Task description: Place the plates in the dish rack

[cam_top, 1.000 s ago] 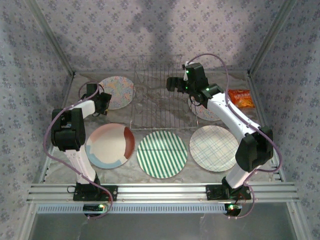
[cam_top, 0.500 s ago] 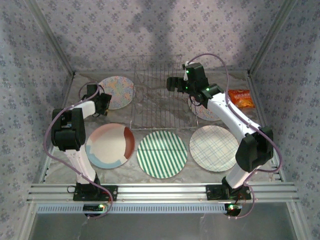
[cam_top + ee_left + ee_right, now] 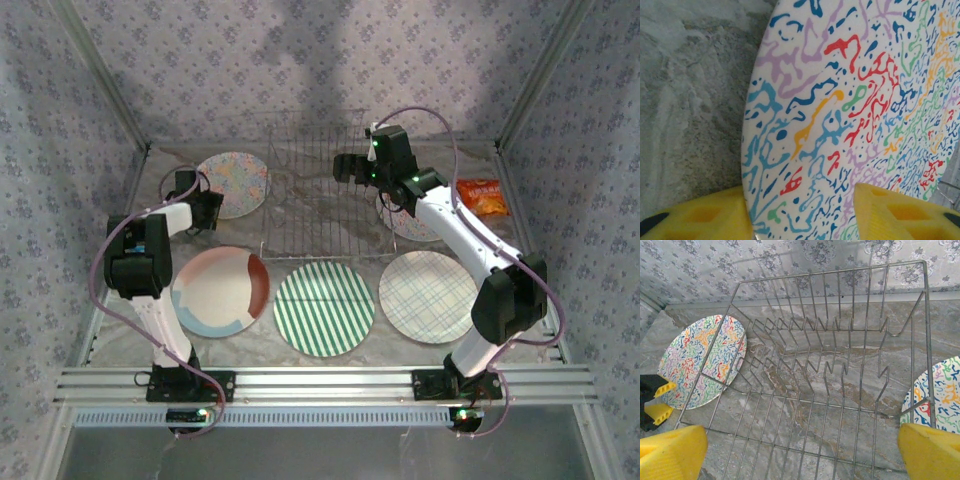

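left hand (image 3: 213, 211): closing, fingers half open at rim of floral plate (image 3: 236, 183) | floral plate: flat on desk (image 3: 266, 346), left of dish rack (image 3: 320, 205) | right hand (image 3: 343, 167): released, empty, above dish rack | striped plate (image 3: 324, 309): flat before rack

Saw an orange snack packet (image 3: 480, 196) lying on the grey stony table (image 3: 685, 100), by the far right corner. Saw flowery grey walls (image 3: 300, 60) all around and a silver rail (image 3: 320, 383) along the near edge.
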